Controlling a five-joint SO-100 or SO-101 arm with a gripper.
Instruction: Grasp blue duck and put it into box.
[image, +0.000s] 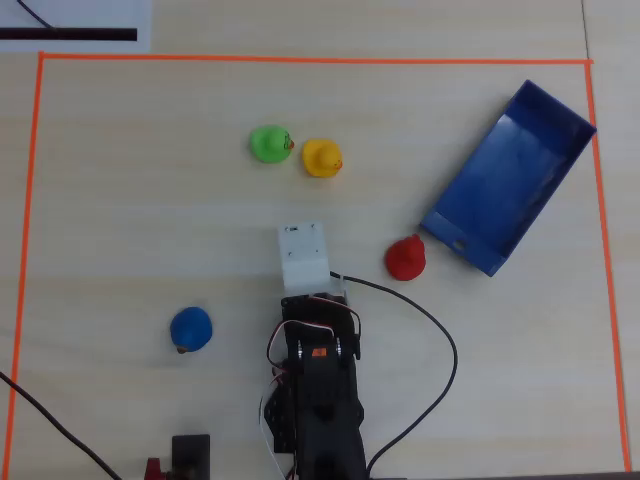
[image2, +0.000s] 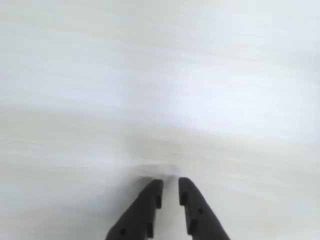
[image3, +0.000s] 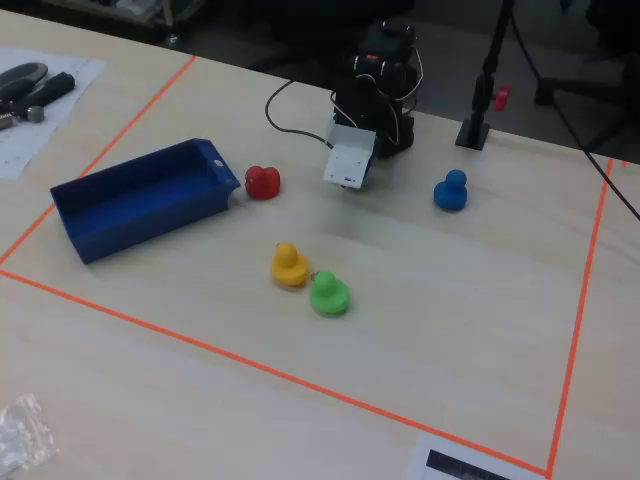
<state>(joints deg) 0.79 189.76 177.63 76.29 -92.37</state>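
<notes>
The blue duck (image: 190, 328) (image3: 450, 192) stands on the pale wood table, to the lower left of the arm in the overhead view. The box (image: 500, 185) (image3: 140, 195), a deep-blue tray with nothing in it, lies tilted at the right in that view. My gripper (image2: 170, 182) shows in the wrist view as two black fingers with only a thin slit between them and nothing held, over bare table. From above it is hidden under the white wrist block (image: 303, 255) (image3: 350, 165). Neither duck nor box appears in the wrist view.
A red duck (image: 406, 258) sits just off the box's near corner. A yellow duck (image: 321, 158) and a green duck (image: 270, 143) stand side by side beyond the arm. Orange tape (image: 300, 60) frames the work area. A black cable (image: 445, 345) loops right of the arm base.
</notes>
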